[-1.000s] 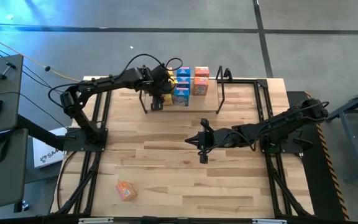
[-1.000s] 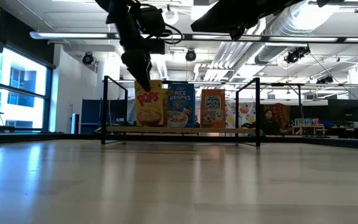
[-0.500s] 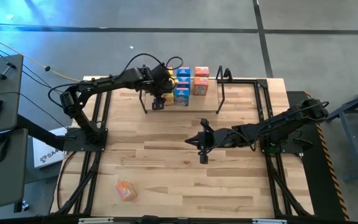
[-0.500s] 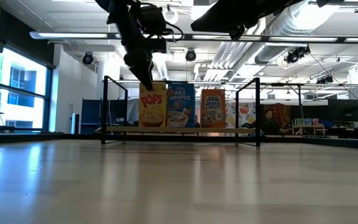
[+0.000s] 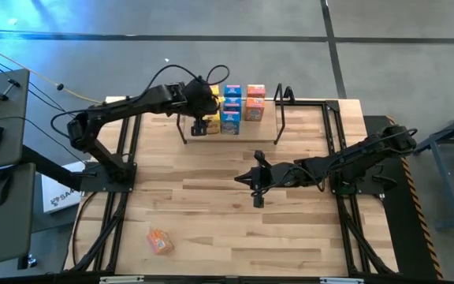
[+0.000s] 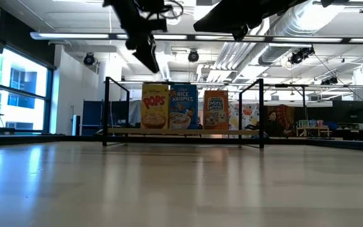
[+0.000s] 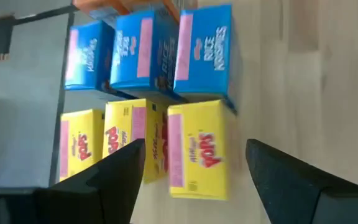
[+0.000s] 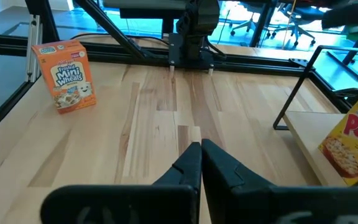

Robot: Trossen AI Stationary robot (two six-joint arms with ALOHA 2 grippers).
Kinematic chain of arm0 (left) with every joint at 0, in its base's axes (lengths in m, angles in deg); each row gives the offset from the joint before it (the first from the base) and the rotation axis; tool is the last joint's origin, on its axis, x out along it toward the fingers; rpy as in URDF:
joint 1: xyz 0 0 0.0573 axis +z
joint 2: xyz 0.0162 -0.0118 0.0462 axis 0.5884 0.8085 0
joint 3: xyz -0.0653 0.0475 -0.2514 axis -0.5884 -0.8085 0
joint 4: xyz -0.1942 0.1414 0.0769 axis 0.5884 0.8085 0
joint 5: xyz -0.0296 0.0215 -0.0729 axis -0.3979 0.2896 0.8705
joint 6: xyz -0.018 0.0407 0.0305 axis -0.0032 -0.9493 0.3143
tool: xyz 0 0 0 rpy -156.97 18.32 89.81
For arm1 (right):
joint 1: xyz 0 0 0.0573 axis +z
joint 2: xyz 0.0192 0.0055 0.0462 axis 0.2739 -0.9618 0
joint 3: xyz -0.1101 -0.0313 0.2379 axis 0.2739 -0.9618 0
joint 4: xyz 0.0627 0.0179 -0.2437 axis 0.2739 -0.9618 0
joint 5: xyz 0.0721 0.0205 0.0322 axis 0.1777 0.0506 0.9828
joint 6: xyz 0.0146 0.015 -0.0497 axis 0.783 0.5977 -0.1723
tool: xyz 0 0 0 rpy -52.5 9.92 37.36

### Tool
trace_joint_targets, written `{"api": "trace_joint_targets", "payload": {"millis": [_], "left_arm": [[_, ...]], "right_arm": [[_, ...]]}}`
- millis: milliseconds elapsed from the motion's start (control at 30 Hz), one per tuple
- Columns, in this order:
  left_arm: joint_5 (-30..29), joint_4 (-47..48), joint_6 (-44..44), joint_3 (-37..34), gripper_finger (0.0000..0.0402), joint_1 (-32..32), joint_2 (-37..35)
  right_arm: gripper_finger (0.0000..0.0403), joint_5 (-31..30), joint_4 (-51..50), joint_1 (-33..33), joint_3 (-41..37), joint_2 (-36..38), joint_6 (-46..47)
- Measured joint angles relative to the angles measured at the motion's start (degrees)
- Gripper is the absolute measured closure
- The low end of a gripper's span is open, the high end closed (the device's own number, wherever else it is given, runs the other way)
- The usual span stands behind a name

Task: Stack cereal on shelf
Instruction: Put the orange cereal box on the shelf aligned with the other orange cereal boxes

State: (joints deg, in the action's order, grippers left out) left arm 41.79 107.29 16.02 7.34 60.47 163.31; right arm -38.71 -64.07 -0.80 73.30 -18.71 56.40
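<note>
While the left gripper [image 7: 191, 163] hovers spread above the yellow box [image 7: 199, 149] on the shelf [image 6: 181, 131], the right gripper [image 8: 199, 163] waits pressed together mid-table; one orange box [image 5: 159, 241] lies apart.

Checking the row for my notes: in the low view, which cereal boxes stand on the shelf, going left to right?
Yellow Pops box → blue Rice Krispies box → orange Mini Wheats box.
</note>
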Motion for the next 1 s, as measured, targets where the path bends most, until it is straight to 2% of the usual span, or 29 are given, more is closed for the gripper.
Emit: {"api": "trace_joint_targets", "payload": {"millis": [100,200,367,467,600,733,833,1000], "left_arm": [[1.05,0.68,2.97,-0.59,0.0148,-1.65,-2.44],[4.78,1.12,3.42,-3.39,0.0184,-4.59,-6.13],[6.45,-6.8,3.44,-13.95,0.0264,-11.56,-13.54],[6.71,-11.97,8.09,-20.21,0.0306,-14.75,-17.02],[6.56,-13.55,16.52,-24.45,0.0346,-18.08,-16.26],[5.71,-15.16,13.99,-25.87,0.0387,-22.32,-15.34],[5.81,-16.84,15.33,-25.46,0.0397,-25.1,-15.6],[7.82,-15.57,24.09,-25.12,0.0401,-28.41,-16.34]], "right_arm": [[0.0402,0.0,-0.02,0.04,0.0,0.0,-0.16],[0.0402,-0.53,-0.23,0.06,0.0,0.0,-1.07],[0.0403,-2.35,0.53,0.06,0.04,-1.43,-1.61],[0.0403,-2.4,3.02,0.3,0.04,-2.94,-2.88],[0.0403,-2.42,6.86,0.99,0.04,-4.08,-4.11],[0.0403,-5.7,8.97,3.62,0.05,-5.15,-4.55],[0.0403,-9.1,9.9,6.47,0.04,-7.38,-3.55],[0.0403,-14.19,13.06,10.06,-0.02,-12.17,-1.74]]}}
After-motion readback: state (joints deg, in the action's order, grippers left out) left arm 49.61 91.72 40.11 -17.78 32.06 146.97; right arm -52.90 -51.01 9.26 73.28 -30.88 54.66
